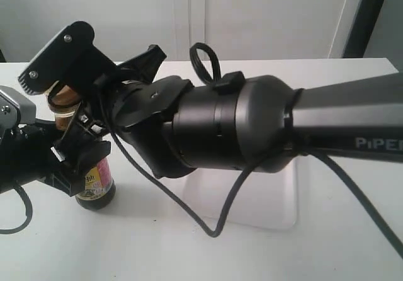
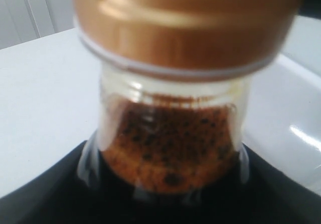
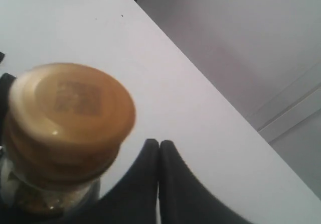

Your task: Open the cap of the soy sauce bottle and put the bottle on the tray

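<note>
Two arms meet at the soy sauce bottle (image 1: 94,186), which stands on the white table (image 1: 75,249) at the exterior view's left. Only that view shows the right arm (image 1: 252,130) reaching across, hiding much of the tray (image 1: 277,193) behind it, the bottle just beside the tray. The left gripper (image 1: 69,161) is clamped on the bottle's body; its wrist view gives only the neck (image 2: 170,143), the closed cap (image 2: 185,28) and a tray corner (image 2: 296,123). Only the right wrist view shows the right gripper (image 3: 159,148) with fingertips pressed together, beside the cap (image 3: 70,113), holding nothing.
</note>
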Robot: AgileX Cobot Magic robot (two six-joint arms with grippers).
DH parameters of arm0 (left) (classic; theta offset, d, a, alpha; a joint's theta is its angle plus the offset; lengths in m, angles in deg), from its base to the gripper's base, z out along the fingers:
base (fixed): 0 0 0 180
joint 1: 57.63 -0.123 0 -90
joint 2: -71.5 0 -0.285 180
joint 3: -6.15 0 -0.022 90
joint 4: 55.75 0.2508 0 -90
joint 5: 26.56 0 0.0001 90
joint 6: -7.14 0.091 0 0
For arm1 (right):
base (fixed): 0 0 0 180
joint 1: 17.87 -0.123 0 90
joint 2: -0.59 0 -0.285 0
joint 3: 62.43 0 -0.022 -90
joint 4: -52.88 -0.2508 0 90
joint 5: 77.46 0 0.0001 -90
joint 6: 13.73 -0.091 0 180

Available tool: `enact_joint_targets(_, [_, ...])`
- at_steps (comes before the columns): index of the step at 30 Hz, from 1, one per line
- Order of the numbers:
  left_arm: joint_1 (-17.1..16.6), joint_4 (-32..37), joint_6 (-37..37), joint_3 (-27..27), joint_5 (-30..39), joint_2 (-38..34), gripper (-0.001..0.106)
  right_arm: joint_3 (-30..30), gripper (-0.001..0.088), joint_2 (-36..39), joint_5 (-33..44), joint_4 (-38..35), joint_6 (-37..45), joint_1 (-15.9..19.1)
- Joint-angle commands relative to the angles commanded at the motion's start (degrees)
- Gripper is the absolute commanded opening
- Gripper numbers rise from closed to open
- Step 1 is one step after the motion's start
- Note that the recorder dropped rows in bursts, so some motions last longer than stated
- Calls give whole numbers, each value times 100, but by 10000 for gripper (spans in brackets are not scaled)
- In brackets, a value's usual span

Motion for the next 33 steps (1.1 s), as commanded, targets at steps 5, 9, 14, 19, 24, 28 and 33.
enact_joint_targets(5, [0, 0, 0, 0, 0, 0, 0, 0, 0, 0, -418, 0, 10, -195])
enact_joint_targets(9, [0, 0, 0, 0, 0, 0, 0, 0, 0, 0, -542, 0, 13, -306])
enact_joint_targets(14, [0, 0, 0, 0, 0, 0, 0, 0, 0, -11, -657, 0, 13, -431])
enact_joint_targets(19, [0, 0, 0, 0, 0, 0, 0, -110, 0, -21, -705, -5, 13, -472])
enact_joint_targets(24, [0, 0, 0, 0, 0, 0, 0, -263, 0, -21, -705, -2, 13, -472])
enact_joint_targets(28, [0, 10, 0, 0, 0, 0, 0, -408, 0, -21, -705, -2, 13, -472])
enact_joint_targets(33, [0, 73, 0, 0, 0, 0, 0, -573, 0, 3, -705, 8, 13, -472])
